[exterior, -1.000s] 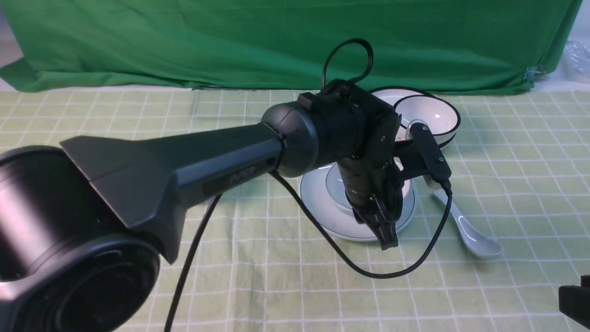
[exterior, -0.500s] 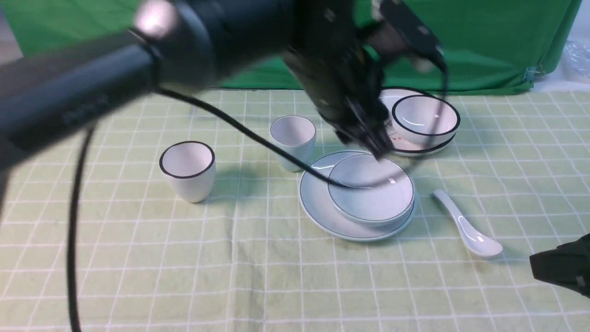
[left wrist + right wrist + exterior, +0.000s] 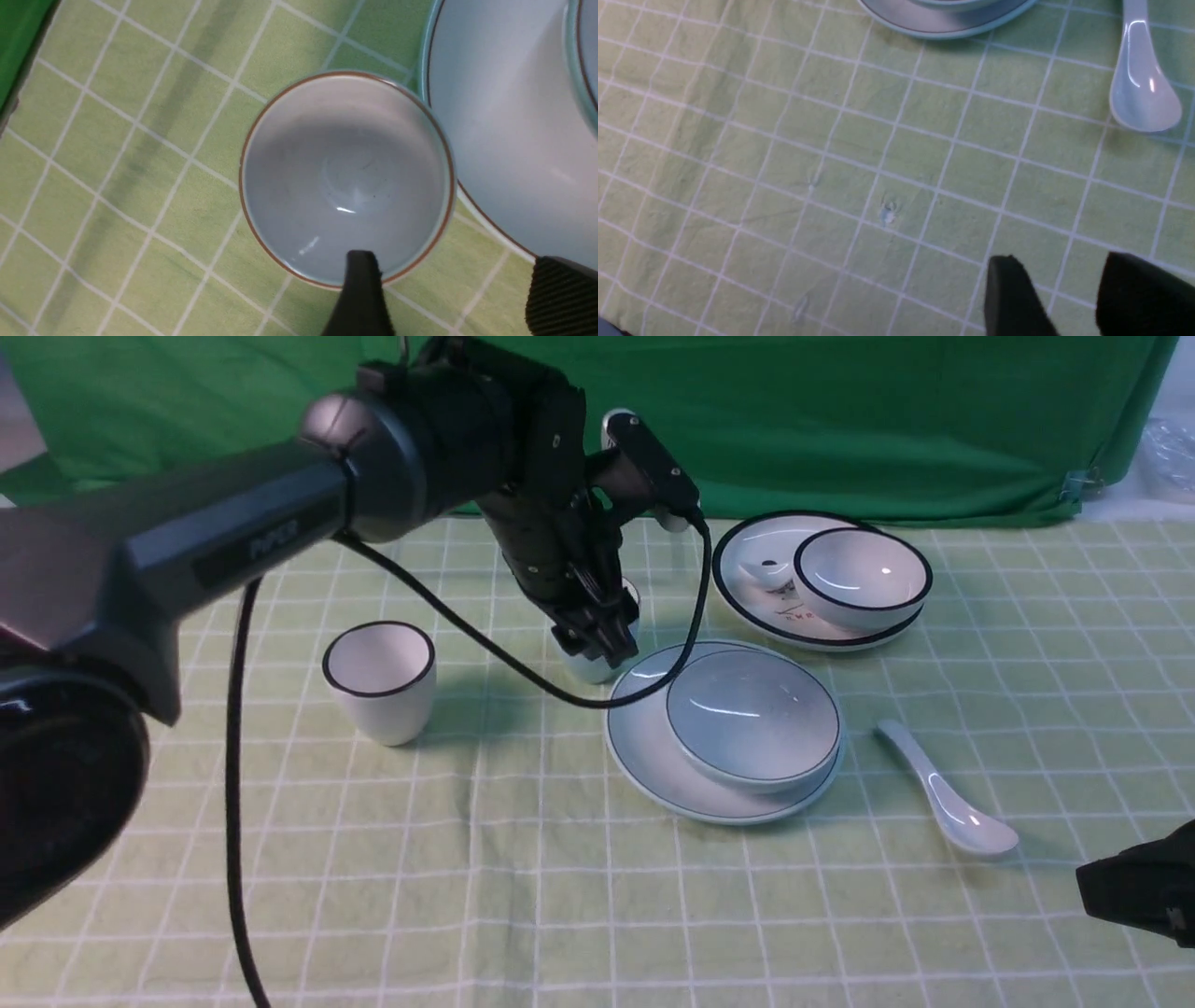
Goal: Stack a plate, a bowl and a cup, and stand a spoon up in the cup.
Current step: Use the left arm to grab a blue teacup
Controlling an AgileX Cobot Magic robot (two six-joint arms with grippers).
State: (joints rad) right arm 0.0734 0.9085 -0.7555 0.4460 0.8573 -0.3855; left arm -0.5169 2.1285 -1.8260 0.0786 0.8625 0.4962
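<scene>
The left gripper is held open over the pale blue-green cup, with one finger seen across its rim and nothing gripped. The cup is stood on the checked cloth just beside the plate, in which the bowl is set. The spoon is laid near the plate. The right gripper is parted and empty. "PiPER" is read on the left arm; the red marks on the black-rimmed plate cannot be read.

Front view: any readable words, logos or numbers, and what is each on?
"PiPER": on the left arm, slightly blurred.
Small reddish print on the white plate: too small to read.
Wrist views: no text.
</scene>
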